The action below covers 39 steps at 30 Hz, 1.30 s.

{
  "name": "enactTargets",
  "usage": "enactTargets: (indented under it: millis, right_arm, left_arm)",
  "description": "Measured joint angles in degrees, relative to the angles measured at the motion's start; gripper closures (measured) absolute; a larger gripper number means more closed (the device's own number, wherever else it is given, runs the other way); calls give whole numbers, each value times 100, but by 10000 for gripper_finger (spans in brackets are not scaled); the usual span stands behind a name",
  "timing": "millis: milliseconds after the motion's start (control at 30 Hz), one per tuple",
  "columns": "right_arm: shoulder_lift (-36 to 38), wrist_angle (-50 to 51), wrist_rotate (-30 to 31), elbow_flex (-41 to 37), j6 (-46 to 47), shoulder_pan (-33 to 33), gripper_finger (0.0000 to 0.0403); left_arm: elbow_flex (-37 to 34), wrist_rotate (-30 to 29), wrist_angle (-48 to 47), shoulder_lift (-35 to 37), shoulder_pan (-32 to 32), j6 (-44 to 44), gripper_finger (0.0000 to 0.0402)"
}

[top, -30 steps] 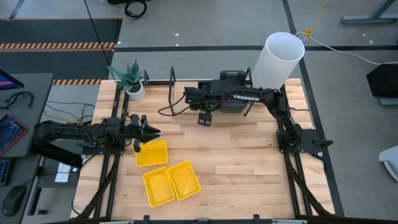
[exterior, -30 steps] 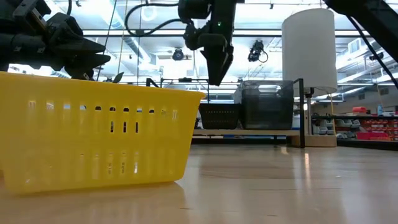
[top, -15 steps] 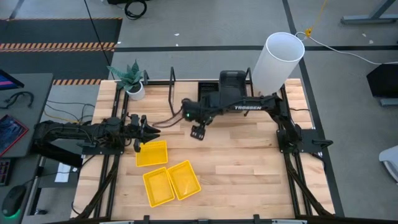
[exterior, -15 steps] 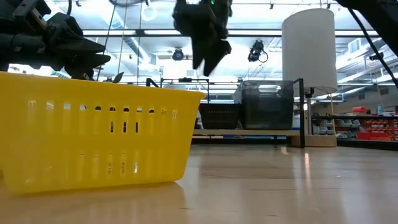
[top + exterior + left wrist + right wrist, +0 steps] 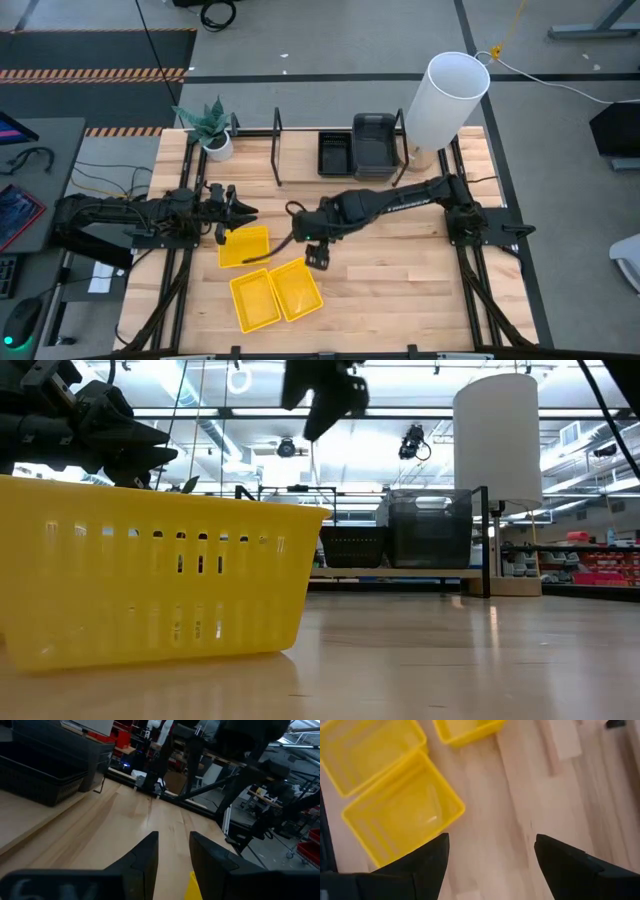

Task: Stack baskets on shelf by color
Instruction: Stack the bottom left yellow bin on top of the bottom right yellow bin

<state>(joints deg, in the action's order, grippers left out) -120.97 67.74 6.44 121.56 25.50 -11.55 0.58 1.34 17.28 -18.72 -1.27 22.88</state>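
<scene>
Three yellow baskets stand on the tabletop: one (image 5: 244,246) toward the left, and two side by side (image 5: 254,300) (image 5: 296,289) nearer the front edge. A black slotted basket (image 5: 334,153) and a smoky grey one (image 5: 372,145) stand on the shelf (image 5: 300,150) at the table's far edge. My left gripper (image 5: 232,212) (image 5: 173,836) is open, just over the far-left corner of the left yellow basket (image 5: 150,580). My right gripper (image 5: 318,255) (image 5: 491,840) is open wide and points down, above the table beside the right-hand front basket (image 5: 400,815).
A tall white cylinder (image 5: 450,95) stands at the far right corner and a potted plant (image 5: 210,130) at the far left. Black wire uprights (image 5: 277,150) frame the shelf. Bare tabletop (image 5: 400,270) lies right of the yellow baskets.
My right arm has swung from over the shelf toward the table's near edge and left, coming near the front yellow baskets, its gripper staying open. The black and grey baskets on the shelf now show uncovered. My left arm has kept still.
</scene>
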Motion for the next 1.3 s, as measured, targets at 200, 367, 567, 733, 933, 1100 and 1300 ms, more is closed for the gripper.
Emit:
enactTargets:
  millis: [200,367,567,733,933,1100,1300]
  right_arm:
    - [0,261,11,-4,37,-85,105]
    - [0,532,387,-4,-252,-17,106]
    - [117,598,639,-11,-558,131,114]
    - [276,762,756,-7,-934,137,120]
    - [345,425,66,-7,-1290,304,136]
    - [119,-512,-179,-4,-1269,256,153]
    - [-129,-1377,-343,2,-1620,-32,158]
  left_arm:
    - [0,0,0,0,0,4,285]
    - [0,-2,-1,0,1,1,285]
    - [0,1,0,-1,-1,4,285]
    - [0,0,0,-1,-1,4,285]
    - [0,1,-10,-2,0,2,285]
    - [0,1,-4,0,-1,4,285]
    - [0,0,3,-2,-1,0,285]
